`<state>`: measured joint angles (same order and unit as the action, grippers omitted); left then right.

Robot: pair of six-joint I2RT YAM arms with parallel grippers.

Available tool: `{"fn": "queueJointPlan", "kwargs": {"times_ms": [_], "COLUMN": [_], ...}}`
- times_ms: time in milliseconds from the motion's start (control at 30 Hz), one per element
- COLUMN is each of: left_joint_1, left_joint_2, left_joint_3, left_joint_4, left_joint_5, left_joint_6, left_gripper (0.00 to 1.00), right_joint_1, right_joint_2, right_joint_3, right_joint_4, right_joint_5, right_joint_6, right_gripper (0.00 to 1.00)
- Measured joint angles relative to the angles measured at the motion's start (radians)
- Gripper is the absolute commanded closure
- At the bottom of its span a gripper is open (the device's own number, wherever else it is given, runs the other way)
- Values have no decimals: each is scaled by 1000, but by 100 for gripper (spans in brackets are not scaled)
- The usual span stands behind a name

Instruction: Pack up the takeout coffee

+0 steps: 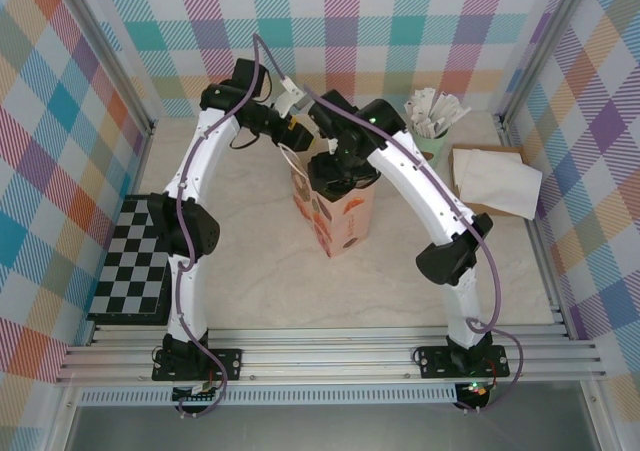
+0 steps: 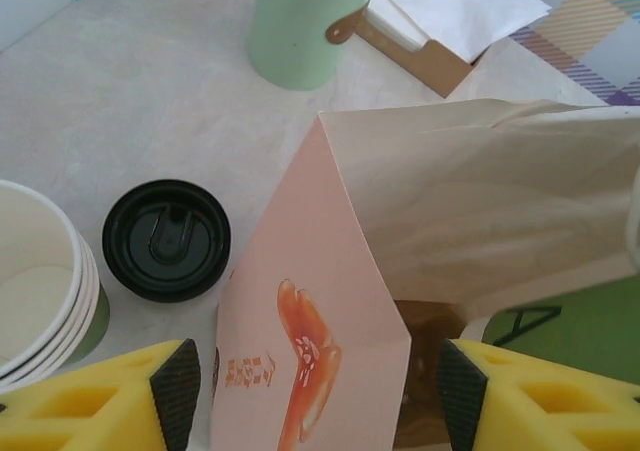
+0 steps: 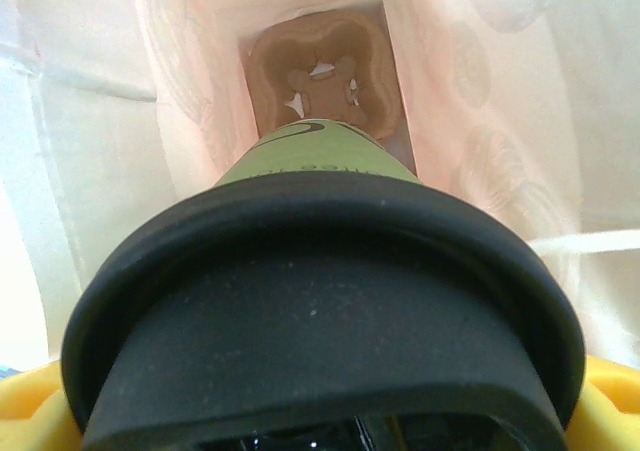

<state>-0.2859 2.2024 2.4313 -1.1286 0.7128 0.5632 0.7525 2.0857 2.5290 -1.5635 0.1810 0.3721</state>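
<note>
One pale, marbled desk (image 1: 250, 281) carries everything. At its middle stands the tall paper bag (image 1: 345, 226), boxy and creased, pink outside with an orange print, its mouth open upward. Beyond the bag sits a smooth, round-walled mint-green mug (image 2: 300, 31). Just beside the bag is a stack of lidless paper cups (image 2: 45, 281), cream inside.

My left gripper (image 2: 312, 396) stands open astride the bag's narrow pink side panel, jaws clear of the paper on both sides. My right gripper (image 1: 338, 176) hangs over the bag's mouth, clamped on the takeout coffee (image 3: 315, 151), which has an olive-green paper wall and a thick matte black lid nearest my camera. The cup is inside the bag, its long axis running down, base toward the brown folded bottom and lid toward the mouth. I cannot tell whether the base touches the bottom.

Smallest, a loose round black lid (image 2: 166, 239) lies flat on the desk just beside the bag.
</note>
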Motion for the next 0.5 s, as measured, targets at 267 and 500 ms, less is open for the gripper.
{"fn": "queueJointPlan", "kwargs": {"times_ms": [267, 500], "left_joint_1": [0, -5], "left_joint_2": [0, -7], "left_joint_3": [1, -23], "left_joint_4": [9, 40], "left_joint_5": [-14, 0], "left_joint_6": [-37, -111], "left_gripper": [88, 100], "right_joint_1": [-13, -27], "right_joint_2": [12, 53], "right_joint_3": [28, 35], "right_joint_4": [-31, -23], "right_joint_5": [-18, -45], "right_joint_6": [-58, -98], "right_gripper": [33, 33]}}
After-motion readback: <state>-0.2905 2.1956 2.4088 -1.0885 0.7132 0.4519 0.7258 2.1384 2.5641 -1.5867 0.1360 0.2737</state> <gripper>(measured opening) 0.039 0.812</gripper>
